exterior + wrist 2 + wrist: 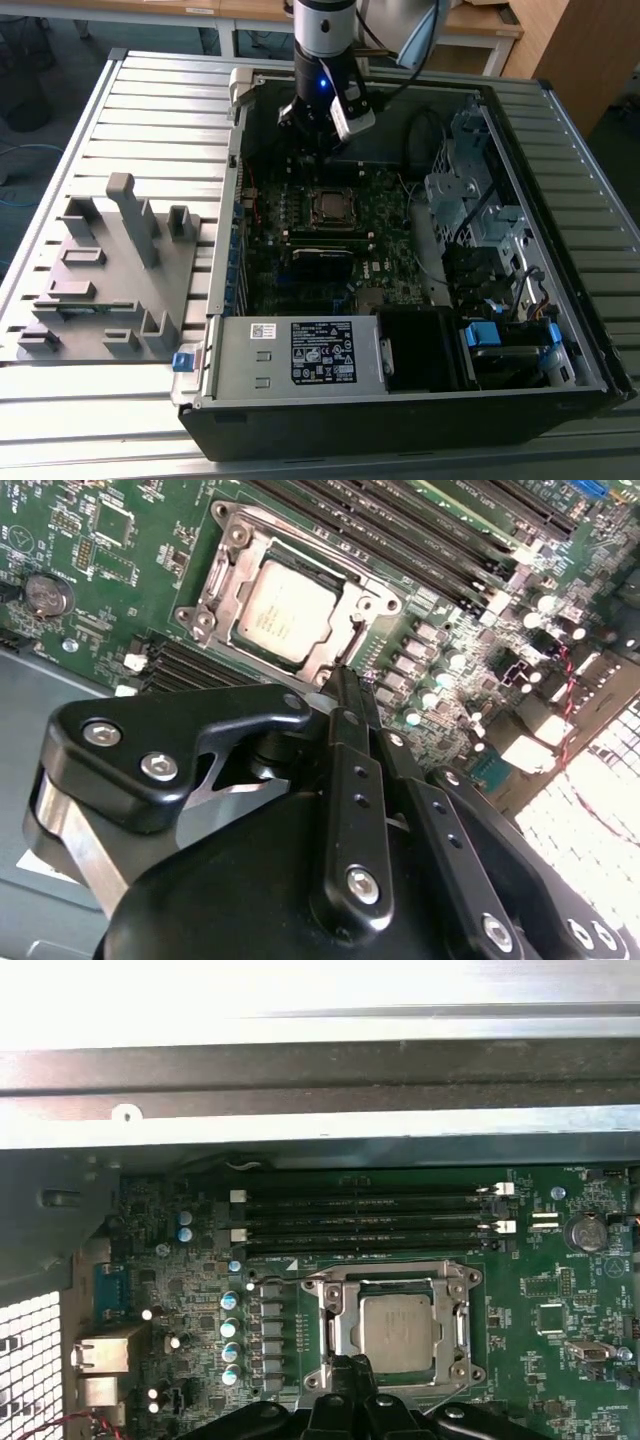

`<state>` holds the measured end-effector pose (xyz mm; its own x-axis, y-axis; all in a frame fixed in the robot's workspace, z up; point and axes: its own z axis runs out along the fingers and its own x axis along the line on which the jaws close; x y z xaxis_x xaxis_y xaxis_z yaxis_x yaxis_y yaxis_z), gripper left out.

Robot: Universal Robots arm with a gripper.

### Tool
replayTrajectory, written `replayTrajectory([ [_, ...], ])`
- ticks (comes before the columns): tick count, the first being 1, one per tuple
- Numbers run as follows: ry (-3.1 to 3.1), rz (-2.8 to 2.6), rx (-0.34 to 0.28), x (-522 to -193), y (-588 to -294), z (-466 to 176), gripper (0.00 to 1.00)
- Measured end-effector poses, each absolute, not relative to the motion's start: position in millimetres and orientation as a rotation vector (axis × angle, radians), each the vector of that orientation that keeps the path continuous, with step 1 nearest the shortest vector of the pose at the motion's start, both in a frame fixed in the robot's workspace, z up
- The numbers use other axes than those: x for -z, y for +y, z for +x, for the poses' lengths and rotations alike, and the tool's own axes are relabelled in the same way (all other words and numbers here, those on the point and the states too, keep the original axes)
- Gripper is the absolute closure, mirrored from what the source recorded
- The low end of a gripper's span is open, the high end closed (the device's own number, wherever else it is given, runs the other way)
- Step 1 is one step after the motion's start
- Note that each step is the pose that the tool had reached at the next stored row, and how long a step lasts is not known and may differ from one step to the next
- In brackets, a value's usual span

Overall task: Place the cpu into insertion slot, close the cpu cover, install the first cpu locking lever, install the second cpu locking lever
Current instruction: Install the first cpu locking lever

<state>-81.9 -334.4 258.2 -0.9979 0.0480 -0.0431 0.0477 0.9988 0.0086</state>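
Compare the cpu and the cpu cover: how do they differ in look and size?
The cpu is a solid, dull grey square; the cpu cover is a shinier open frame with a window. The cpu cover is larger and surrounds the cpu. Both are square, metallic and lying flat.

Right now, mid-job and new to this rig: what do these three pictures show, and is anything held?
One robot arm reaches into an open computer case lying on a slatted metal table. The exterior view looks on from outside; both wrist views ride on the arm, looking past its black jaws, which look shut and hold nothing. The jaws hang close to the insertion slot. The cpu sits in it, with the cpu cover lying flat around it. A grey fixture lies at the exterior view's left.
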Motion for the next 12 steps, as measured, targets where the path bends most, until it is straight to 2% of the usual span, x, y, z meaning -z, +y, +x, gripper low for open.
replayTrajectory([
  [12,3.094,0.074,-0.012,-258.2,-334.4,-88.1,0.90],
])
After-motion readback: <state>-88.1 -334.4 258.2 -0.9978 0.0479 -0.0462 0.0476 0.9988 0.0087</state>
